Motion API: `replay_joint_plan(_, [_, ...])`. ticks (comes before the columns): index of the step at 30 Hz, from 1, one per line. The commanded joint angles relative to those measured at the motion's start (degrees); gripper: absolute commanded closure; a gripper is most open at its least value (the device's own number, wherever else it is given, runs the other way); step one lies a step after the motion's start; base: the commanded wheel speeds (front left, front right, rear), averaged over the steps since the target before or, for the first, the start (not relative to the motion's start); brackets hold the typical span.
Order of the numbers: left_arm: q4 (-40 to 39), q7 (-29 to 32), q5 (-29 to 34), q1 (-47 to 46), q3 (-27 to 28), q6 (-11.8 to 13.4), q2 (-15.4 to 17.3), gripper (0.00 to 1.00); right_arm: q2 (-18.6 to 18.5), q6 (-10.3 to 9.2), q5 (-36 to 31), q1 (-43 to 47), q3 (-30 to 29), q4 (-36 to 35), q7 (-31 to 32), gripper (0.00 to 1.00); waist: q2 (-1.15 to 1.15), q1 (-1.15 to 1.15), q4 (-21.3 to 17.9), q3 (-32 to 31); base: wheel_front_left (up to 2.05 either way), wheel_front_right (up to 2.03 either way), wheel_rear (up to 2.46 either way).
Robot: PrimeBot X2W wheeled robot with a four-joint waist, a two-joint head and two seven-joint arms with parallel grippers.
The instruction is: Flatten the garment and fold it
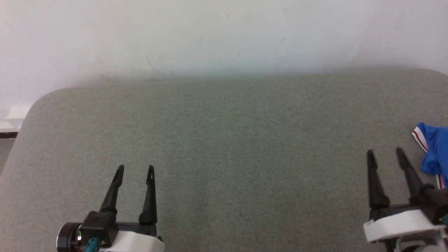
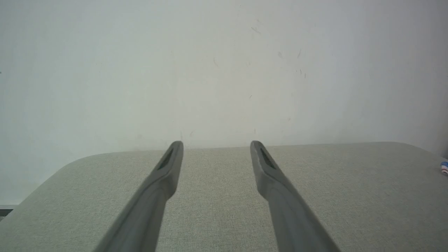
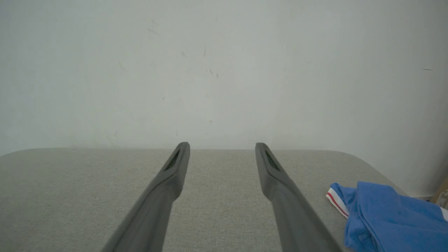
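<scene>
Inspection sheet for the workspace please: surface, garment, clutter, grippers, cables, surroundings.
Surface: grey-green fabric-covered table, rounded far corners.
Job's things: blue garment bunched at the table's right edge, red-striped white trim showing, not flattened, partly out of frame.
Clutter: nothing seen.
Grippers: left gripper open, empty, over the near left; right gripper open, empty, just left of the garment.
Cables: teal fitting at the left wrist; no loose cable seen.
Surroundings: pale wall behind the table, faint scuffs.
</scene>
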Motion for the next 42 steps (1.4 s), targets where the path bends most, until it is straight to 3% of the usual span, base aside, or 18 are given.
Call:
replay_joint_plan(1, [0.2, 0.1, 0.2, 0.9, -0.2, 0.6, -0.2, 0.0, 0.6, -0.05, -0.3, 1.3, 1.1, 0.8, -0.8, 0.0, 0.0, 0.0, 1.0, -0.9, 0.0, 0.0, 0.0])
replay_joint_plan(10, [1.0, 0.1, -1.4, 1.3, -0.5, 1.1, -0.3, 0.0, 1.5, -0.05, -0.3, 2.4, 1.4, 2.3, -2.1, 0.0, 0.0, 0.0, 2.1, -1.0, 0.0, 0.0, 0.0])
replay_joint_plan(11, [0.8, 0.0, -1.3, 0.8, -0.4, 1.0, 0.0, 1.0, 1.3, 0.0, -0.3, 2.2, 1.3, 2.2, -1.8, 1.0, 0.0, 0.0, 2.1, -1.0, 0.0, 0.0, 0.0])
replay_joint_plan(42, [1.3, 3.1, -0.3, -0.5, 0.0, 1.0, -0.1, 1.0, 1.4, -0.01, -1.5, 1.3, 2.2, 1.9, 1.1, 1.0, 0.0, 0.01, 2.1, -1.0, 0.0, 0.0, 0.0])
